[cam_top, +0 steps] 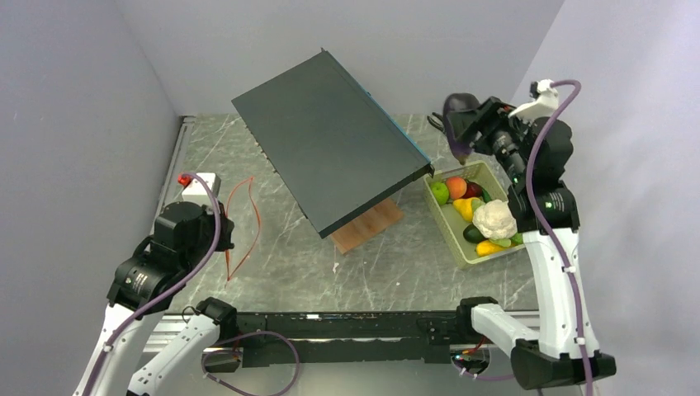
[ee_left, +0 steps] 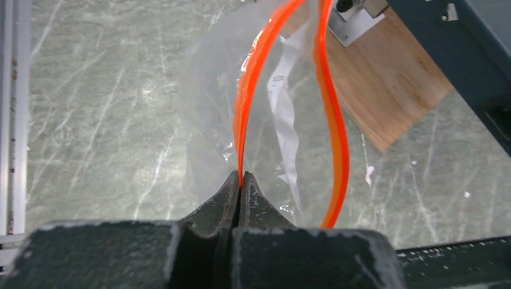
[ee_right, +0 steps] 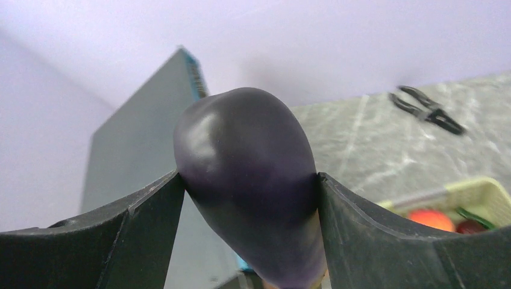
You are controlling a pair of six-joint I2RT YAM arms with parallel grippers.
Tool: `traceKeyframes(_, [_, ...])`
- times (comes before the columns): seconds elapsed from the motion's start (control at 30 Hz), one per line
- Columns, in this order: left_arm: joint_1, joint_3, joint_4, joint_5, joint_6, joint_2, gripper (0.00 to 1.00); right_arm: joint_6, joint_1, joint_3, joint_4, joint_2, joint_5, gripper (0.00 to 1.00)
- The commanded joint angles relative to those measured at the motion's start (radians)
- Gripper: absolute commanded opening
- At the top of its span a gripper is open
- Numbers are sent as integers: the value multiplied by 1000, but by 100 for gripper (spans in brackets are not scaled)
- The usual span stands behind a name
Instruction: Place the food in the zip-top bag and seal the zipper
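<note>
Both in view: eggplant (ee_right: pixel 247 180) tip and zipper (ee_left: pixel 244 108) far end.

Plain pale purple-grey walls (cam_top: pixel 74 124) stand around a grey marble-look counter (cam_top: pixel 396 272) with white streaks, where a big dark board (cam_top: pixel 330 153) leans tilted on a wooden block (cam_top: pixel 367 227).

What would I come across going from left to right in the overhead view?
First the left arm → zip-top bag → tilted dark panel → pale green tray of toy food.
</note>
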Motion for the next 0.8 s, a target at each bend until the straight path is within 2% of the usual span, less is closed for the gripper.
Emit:
traceKeyframes(0.0, [3,70,-92,64,-91,-2,0,-20,174,142,51,52,29,0])
traceKeyframes(0.2, [3,151,-136,92,-166,-8,0,-43,486,348,66,202,137,0])
traceKeyframes(0.3, [3,188,-154,108,-200,-7,0,6,590,382,153,249,108,0])
traceKeyframes(0.5, [3,235,-165,187,-244,1,0,117,820,331,491,350,-14,0])
traceKeyframes(0.77, [3,271,-178,199,-313,-25,0,191,1040,123,1023,443,0,0])
